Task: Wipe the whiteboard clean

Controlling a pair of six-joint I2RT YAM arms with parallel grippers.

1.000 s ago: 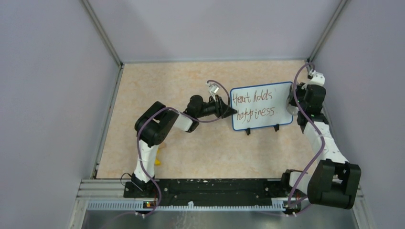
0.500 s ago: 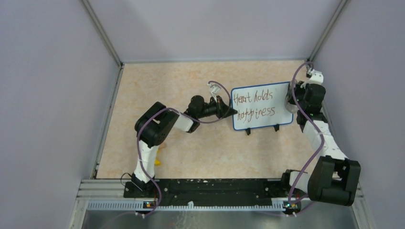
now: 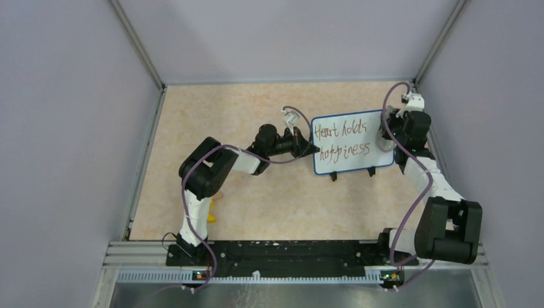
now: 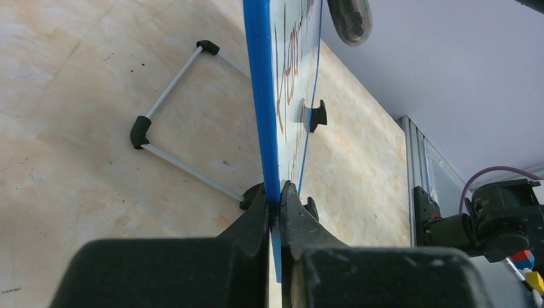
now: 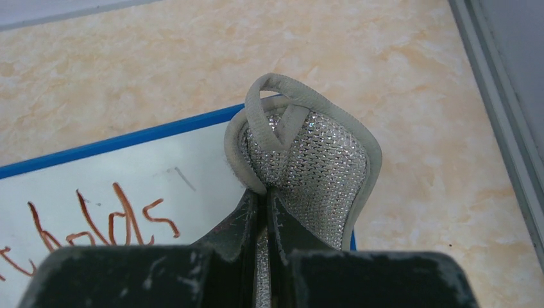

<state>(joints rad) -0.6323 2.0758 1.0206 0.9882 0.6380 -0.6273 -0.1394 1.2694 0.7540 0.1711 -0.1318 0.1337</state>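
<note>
A small blue-framed whiteboard (image 3: 349,145) stands on black feet at the right of the table, with brown handwriting on it. My left gripper (image 3: 309,149) is shut on its left edge; in the left wrist view the blue frame (image 4: 260,96) runs edge-on between the shut jaws. My right gripper (image 3: 389,136) is shut on a silver mesh eraser pad (image 5: 308,167) with a grey rim, held over the board's top right corner (image 5: 192,151). The pad (image 3: 383,140) sits at the board's right edge in the top view. I cannot tell if it touches the board.
The board's wire stand (image 4: 173,128) rests on the beige table behind it. A small yellow object (image 3: 212,215) lies near the left arm's base. Grey walls close in on the left, back and right; the right wall rail (image 5: 500,122) is close to my right gripper.
My right gripper with the pad has moved slightly left and down, still at the board's top right corner. The left gripper and the board have shifted only slightly.
</note>
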